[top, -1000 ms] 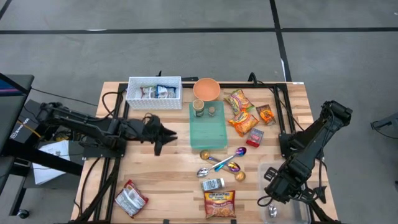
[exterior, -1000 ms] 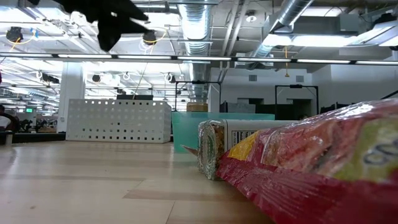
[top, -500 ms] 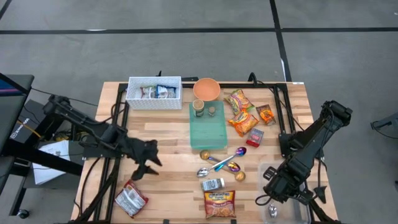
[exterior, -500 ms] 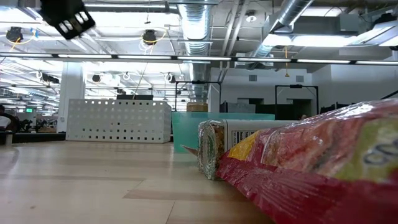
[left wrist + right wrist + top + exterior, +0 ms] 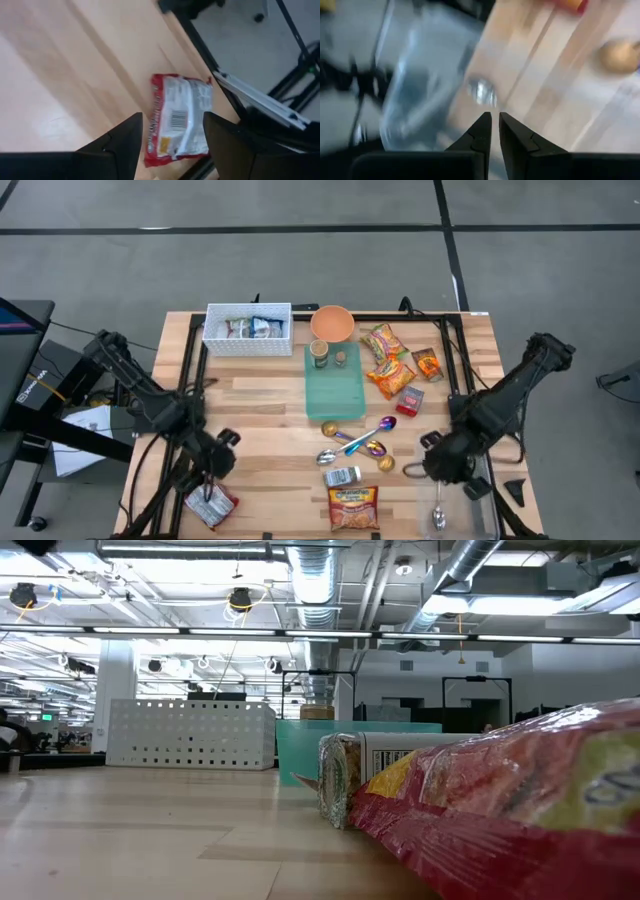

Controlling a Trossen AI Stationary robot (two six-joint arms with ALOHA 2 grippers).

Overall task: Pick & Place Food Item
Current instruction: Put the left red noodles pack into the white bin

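Two arms, but the left gripper is nearer: fingers spread, straddling the red snack packet just beneath at the table's near-left corner. Right gripper is moving, pinched closed.

1. A red and white snack packet is lying flat on the wooden table, centre-right of the frame, barcode side facing up.
2. The left gripper is hovering with fingers spread apart at the bottom, flanking the packet.
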